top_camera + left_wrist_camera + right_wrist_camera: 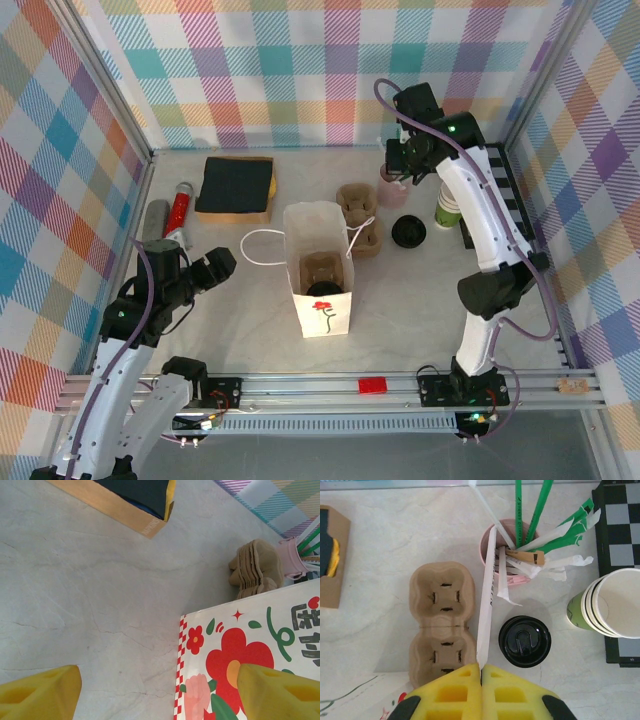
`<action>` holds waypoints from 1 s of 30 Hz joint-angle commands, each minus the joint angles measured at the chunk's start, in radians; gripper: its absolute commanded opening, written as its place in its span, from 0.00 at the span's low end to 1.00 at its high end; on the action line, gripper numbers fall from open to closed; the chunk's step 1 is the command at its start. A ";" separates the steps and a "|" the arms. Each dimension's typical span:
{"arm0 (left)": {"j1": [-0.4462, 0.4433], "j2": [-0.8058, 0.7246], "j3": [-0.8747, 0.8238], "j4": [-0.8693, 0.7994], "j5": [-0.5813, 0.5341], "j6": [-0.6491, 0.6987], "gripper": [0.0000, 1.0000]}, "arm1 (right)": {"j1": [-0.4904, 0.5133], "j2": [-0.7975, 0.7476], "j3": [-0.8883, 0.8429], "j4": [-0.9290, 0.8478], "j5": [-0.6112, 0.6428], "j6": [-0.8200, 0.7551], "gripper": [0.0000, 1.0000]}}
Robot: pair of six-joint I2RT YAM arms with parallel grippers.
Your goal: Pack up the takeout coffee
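White paper is what worries us most here: the tall white paper bag with a red flower print [322, 318] and the thin white paper-wrapped straw [487, 600]. The right gripper [481, 667] is clenched on the straw's near end, behind and to the right of the bag. The straw's far end lies over the rim of the small pink cup of straws [492, 547].

Held by one tip, the long straw could snag on the other straws and tip that cup. It could also swivel in the pinch and slip out. If it meets the bag's rim at an angle, we expect it to buckle rather than drop in.

The takeout coffee [322, 290], a small paper cup under a round black plastic lid, appears to sit inside the bag in a brown cardboard carrier [322, 270]. We can make out only its dark top at the mouth.

The bag looks light and stands unsupported, so a knock from the straw or from either arm could topple it and spill the drink. The left gripper [218, 265] waits just left of the bag, jaws spread and holding nothing. We cannot tell whether one finger [280, 690] touches the bag.

Everything stands on a smooth, pale grey marbled tabletop [240, 330], which would let the bag slide. Pastel plaid cloth walls [300, 70] on an aluminium frame [330, 385] enclose it.
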 commanded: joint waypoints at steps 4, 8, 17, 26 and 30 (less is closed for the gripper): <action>0.017 -0.020 0.033 -0.029 -0.017 0.020 0.81 | 0.057 -0.096 0.037 -0.060 0.029 -0.026 0.00; 0.017 -0.027 0.031 -0.037 -0.017 0.021 0.81 | 0.101 -0.130 0.056 -0.084 0.049 -0.035 0.00; 0.017 -0.040 0.038 -0.046 -0.015 0.017 0.81 | 0.203 -0.189 0.124 -0.140 0.081 -0.050 0.00; 0.016 -0.048 0.045 -0.056 -0.014 0.012 0.80 | 0.267 -0.234 0.153 -0.177 0.051 -0.045 0.00; 0.017 -0.049 0.043 -0.057 -0.014 0.013 0.81 | 0.293 -0.243 0.178 -0.199 0.014 -0.041 0.00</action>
